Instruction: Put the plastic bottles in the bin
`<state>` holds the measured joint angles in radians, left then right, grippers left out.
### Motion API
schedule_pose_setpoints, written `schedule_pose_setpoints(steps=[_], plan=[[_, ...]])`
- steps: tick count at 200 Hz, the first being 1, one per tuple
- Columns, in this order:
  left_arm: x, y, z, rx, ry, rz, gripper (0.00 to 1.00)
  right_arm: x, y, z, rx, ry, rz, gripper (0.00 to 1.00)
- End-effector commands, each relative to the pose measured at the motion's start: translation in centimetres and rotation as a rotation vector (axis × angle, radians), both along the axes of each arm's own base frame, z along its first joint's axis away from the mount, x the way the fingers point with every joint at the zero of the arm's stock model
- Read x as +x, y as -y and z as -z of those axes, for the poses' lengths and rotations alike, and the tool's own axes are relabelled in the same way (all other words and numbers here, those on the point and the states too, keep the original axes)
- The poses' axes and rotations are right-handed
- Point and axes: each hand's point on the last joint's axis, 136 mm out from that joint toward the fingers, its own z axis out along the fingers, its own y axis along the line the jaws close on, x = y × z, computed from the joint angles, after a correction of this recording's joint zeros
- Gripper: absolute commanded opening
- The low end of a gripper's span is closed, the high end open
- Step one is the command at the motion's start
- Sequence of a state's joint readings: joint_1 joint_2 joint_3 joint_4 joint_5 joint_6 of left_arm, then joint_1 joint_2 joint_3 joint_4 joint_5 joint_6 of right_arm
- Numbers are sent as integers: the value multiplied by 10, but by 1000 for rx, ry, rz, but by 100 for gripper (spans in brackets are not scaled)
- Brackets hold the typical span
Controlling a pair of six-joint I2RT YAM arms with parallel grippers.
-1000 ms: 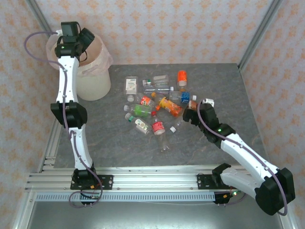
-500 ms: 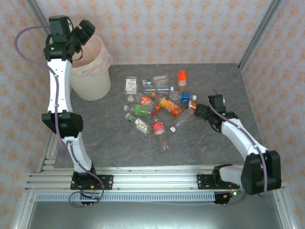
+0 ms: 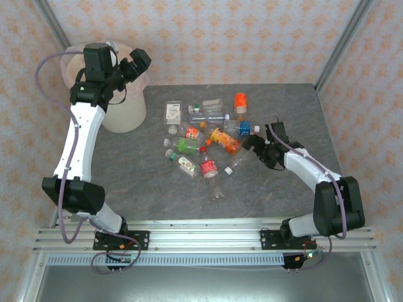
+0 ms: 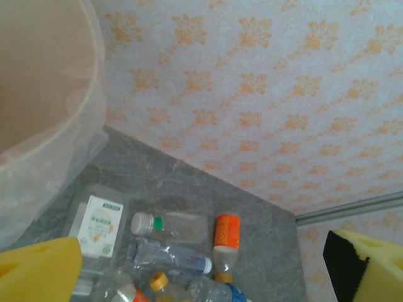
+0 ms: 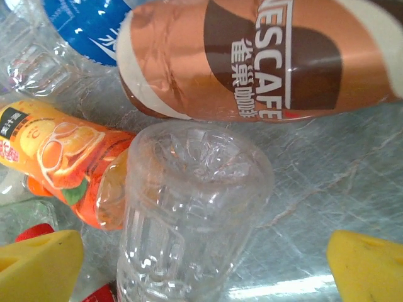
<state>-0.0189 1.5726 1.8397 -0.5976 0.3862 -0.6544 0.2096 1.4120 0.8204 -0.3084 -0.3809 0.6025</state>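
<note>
1. Yellow pads [image 5: 39,265] of the right tool [image 5: 201,264] are spread wide, low over the counter [image 5: 327,182], straddling a clear ribbed bottle [image 5: 189,201]. Gaps both sides, no pinch.
2. Just past it, a brown Nescafe bottle [image 5: 264,63] lies crosswise, w/ an orange-label bottle [image 5: 63,163] at its left.
3. Left tool [image 3: 131,65] is up by the bin [image 3: 126,113] rim, pads far apart, nothing btwn them.
4. Bin stands at the counter's far-left corner, pinkish liner over the rim.
5. Plastic bottles [image 3: 208,135] are heaped mid-counter, well apart from the bin.
</note>
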Motion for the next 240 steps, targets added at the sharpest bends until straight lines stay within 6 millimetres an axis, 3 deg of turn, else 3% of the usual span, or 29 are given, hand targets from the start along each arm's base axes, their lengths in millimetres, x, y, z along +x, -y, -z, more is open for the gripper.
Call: schedule_pose_setpoints(steps=[1, 32, 57, 121, 159, 184, 207, 240], plan=[[-18, 0, -13, 24, 81, -10, 100, 12, -16, 0, 132, -9, 60, 98], [-38, 0, 1, 32, 72, -19, 100, 24, -18, 10, 194, 0, 155, 92], [-48, 6, 10, 28, 43, 3, 100, 27, -9, 22, 147, 17, 203, 89], [-53, 81, 21, 31, 71, 198, 100, 18, -5, 39, 162, 8, 239, 74], [-52, 131, 38, 57, 61, 319, 100, 5, 1, 18, 106, 81, 169, 58], [-55, 169, 57, 104, 42, 418, 100, -4, 5, -3, 73, 148, 121, 55], [-59, 200, 69, 171, 38, 516, 100, -7, 2, -33, 69, 227, 61, 52], [-84, 254, 79, 258, 45, 761, 100, -5, -15, -99, 94, 398, -97, 48]])
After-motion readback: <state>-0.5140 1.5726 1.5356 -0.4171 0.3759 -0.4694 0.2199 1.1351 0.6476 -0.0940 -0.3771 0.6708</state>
